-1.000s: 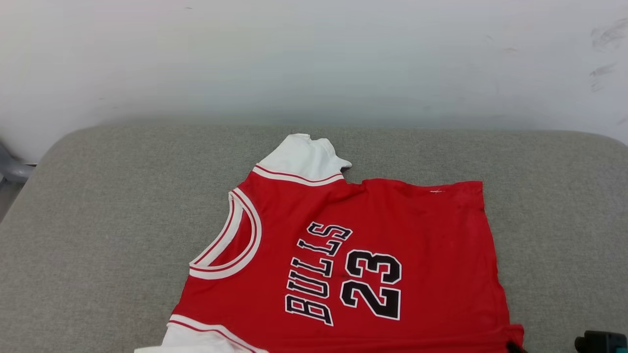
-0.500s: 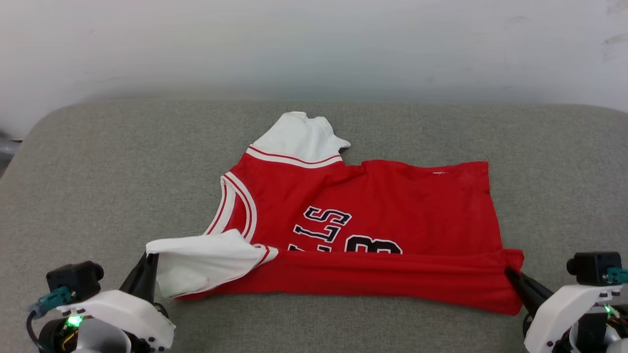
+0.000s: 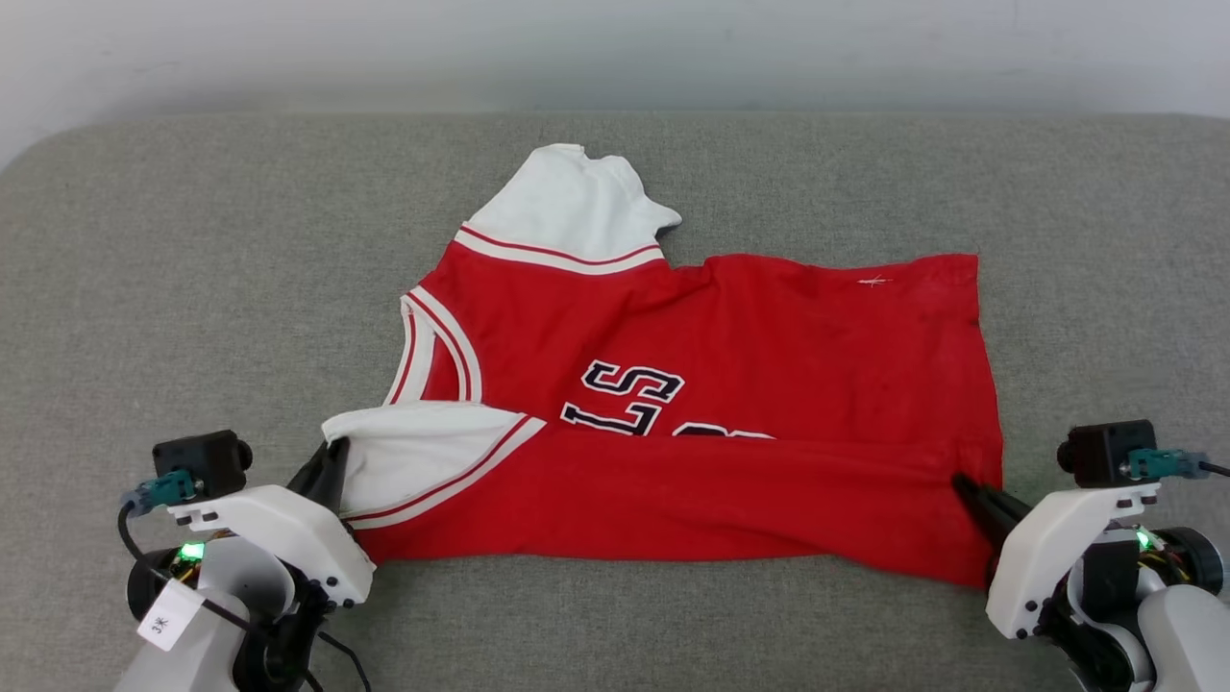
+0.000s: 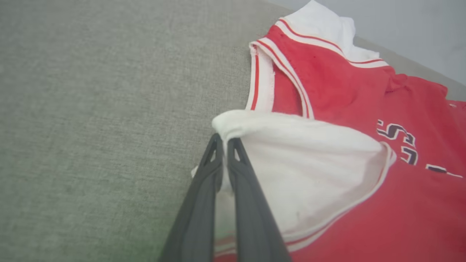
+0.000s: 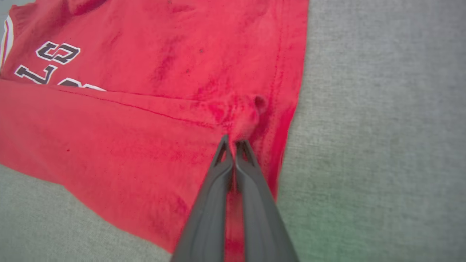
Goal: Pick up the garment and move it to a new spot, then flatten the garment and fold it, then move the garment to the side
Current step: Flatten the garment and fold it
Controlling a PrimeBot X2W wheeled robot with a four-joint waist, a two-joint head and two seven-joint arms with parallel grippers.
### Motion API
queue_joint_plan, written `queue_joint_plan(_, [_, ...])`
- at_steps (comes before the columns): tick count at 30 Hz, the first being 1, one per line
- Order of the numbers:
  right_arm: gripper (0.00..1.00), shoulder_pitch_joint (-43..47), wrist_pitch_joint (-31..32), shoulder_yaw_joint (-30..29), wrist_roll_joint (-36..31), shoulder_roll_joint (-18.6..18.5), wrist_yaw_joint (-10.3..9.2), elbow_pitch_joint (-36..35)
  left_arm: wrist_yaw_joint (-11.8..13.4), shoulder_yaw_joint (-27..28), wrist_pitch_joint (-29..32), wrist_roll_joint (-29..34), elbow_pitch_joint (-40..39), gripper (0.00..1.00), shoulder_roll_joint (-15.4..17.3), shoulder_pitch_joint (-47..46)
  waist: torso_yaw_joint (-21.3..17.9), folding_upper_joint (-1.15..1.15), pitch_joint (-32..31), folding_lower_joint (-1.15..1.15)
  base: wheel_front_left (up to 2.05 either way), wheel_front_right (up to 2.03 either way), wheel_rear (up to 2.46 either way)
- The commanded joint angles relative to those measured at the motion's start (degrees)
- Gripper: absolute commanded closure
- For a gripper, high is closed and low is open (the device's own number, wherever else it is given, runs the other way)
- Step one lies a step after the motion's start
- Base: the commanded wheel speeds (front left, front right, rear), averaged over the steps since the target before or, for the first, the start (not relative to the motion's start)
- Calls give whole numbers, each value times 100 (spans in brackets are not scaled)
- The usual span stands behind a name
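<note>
Garment (image 3: 817, 336), red with white sleeves, lies partly folded, left tool (image 3: 332, 452) and right tool (image 3: 961, 481) each pinching it.

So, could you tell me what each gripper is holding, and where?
Both hold the shirt: the left gripper pinches the white sleeve edge, the right gripper the red hem corner.

Bright, diffuse light; soft shadow is cast below the garment (image 3: 769, 336). Head view is rendered sharp. Wrist views are softer, green-tinted at bottom; left gripper (image 4: 225, 141) is blurred near lens.
</note>
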Motion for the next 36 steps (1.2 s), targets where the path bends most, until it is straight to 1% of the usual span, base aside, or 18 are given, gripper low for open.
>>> queue_joint_plan(1, [100, -127, -61, 96, -5, 22, -9, 174, -102, -48, 31, -34, 235, 100, -48, -145, -19, 0, 68, -1, 0, 0, 0])
queue_joint_plan(4, [100, -248, -182, 252, 47, 40, -9, 436, -244, -131, 75, -73, 597, 100, -144, -289, -39, 0, 112, -1, 0, 0, 0])
queue_joint_plan(8, [100, -402, -362, 448, 101, 9, -9, 755, -405, -278, 156, -38, 1007, 100, -186, -436, -59, 0, 124, -1, 0, 0, 0])
queue_joint_plan(9, [94, -433, -405, 504, 132, 12, -9, 812, -425, -299, 163, -36, 1087, 100, -202, -476, -62, 0, 115, -1, 0, 0, 0])
queue_joint_plan(10, [67, -459, -489, 543, 153, 8, -9, 855, -440, -302, 139, -37, 1157, 85, -220, -504, -65, 0, 100, -1, 0, 0, 0])
queue_joint_plan(11, [11, -489, -571, 568, 158, -8, -9, 889, -437, -291, 105, -40, 1228, 51, -230, -530, -65, 0, 80, -1, 0, 0, 0])
queue_joint_plan(12, [0, -521, -682, 589, 164, -24, -9, 907, -429, -274, 59, -42, 1272, 0, -231, -555, -65, 0, 52, -1, 0, 0, 0])
queue_joint_plan(15, [0, -591, -1102, 586, 160, -25, -8, 893, -388, -195, -117, -50, 1355, 0, -215, -585, -67, 0, -60, -1, 0, 0, 0])
queue_joint_plan(21, [0, -433, -2055, 412, -46, 67, -8, 657, -268, -31, -398, -65, 1233, 0, -99, -490, -56, 0, -333, -1, 0, 0, 0])
queue_joint_plan(25, [0, -220, -2364, 96, -314, 217, -8, 474, -151, 57, -294, -125, 999, 0, 37, -363, -66, 0, -499, -1, 0, 0, 0])
queue_joint_plan(28, [0, -36, -2358, -175, -542, 398, -7, 236, -132, 82, 94, -249, 753, 0, 206, -284, -73, 0, -570, -1, 0, 0, 0])
queue_joint_plan(29, [0, 97, -2286, -299, -657, 510, -7, 58, -185, 52, 532, -375, 543, 0, 358, -229, -87, 0, -600, -1, 0, 0, 0])
queue_joint_plan(32, [0, 259, -2145, -446, -839, 667, -7, -236, -230, -11, 1312, -599, 168, 0, 645, -132, -140, 0, -608, -1, 0, 0, 0])
queue_joint_plan(36, [0, 422, -1959, -570, -959, 839, -7, -554, -152, -105, 2346, -887, -336, 0, 1002, 10, -229, 0, -576, -1, 0, 0, 0])
